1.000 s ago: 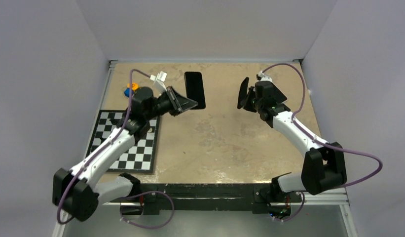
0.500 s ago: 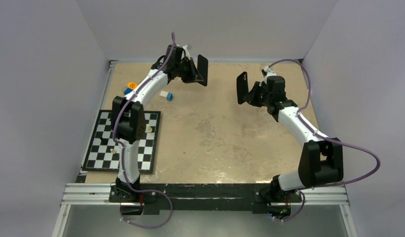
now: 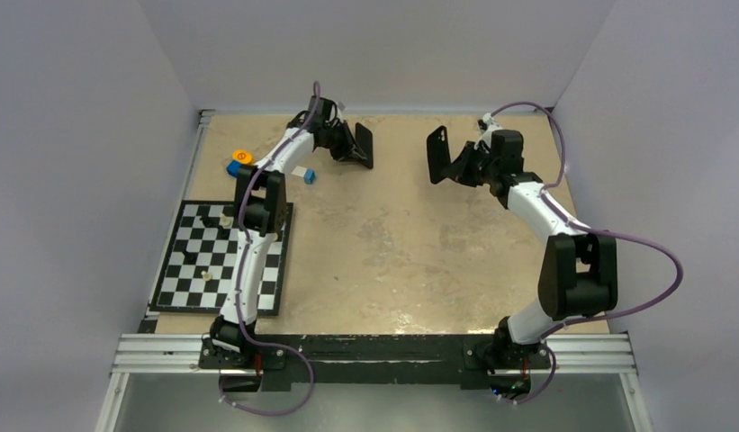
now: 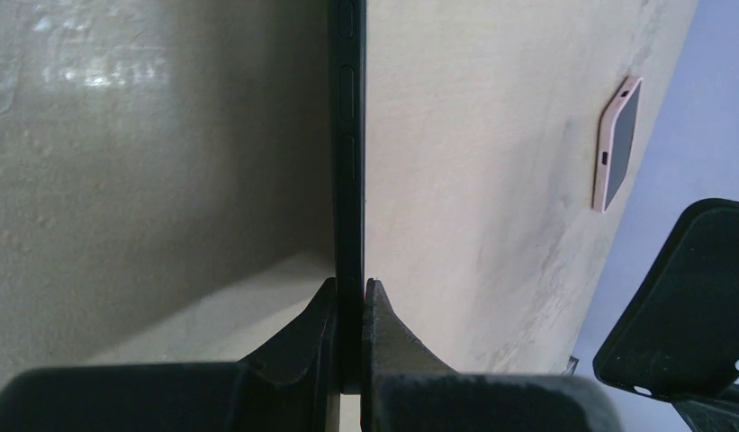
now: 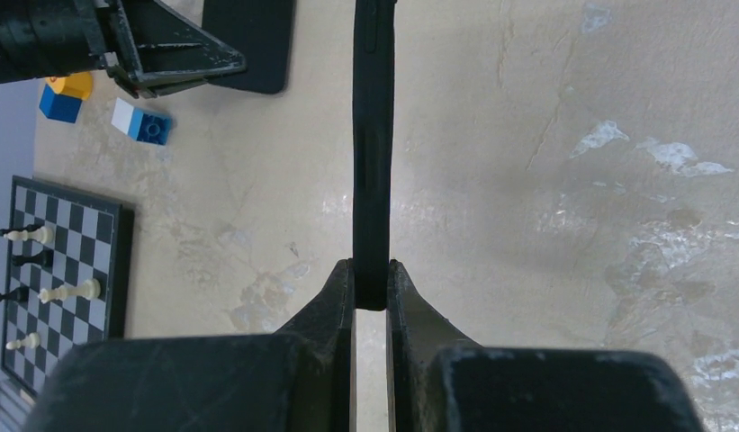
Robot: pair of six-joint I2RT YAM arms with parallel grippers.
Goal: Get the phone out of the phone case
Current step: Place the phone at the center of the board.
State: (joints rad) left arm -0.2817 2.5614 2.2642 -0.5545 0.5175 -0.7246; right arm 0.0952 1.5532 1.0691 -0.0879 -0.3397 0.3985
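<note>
My left gripper [image 3: 349, 144] is shut on the black phone [image 3: 364, 146] at the back middle of the table. In the left wrist view the phone [image 4: 350, 135] is a thin edge with side buttons, pinched between the fingertips of the left gripper [image 4: 349, 290]. My right gripper [image 3: 457, 164] is shut on the black phone case [image 3: 437, 155], held apart from the phone, to its right. In the right wrist view the case [image 5: 374, 135] stands edge-on between the fingertips of the right gripper [image 5: 372, 272]. The case [image 4: 685, 301] looks hollow in the left wrist view.
A chessboard [image 3: 257, 283] with a few pieces lies at the left. Blue blocks [image 3: 232, 167] and an orange piece [image 3: 242, 155] sit behind it, and a small blue-white block [image 3: 304, 174] lies near the left arm. A pink phone-shaped object [image 4: 617, 144] lies beyond the phone.
The left arm has stretched out to the back of the table, and the phone now sits a little lower than half a second ago. The right gripper has carried the case slightly left and back.
</note>
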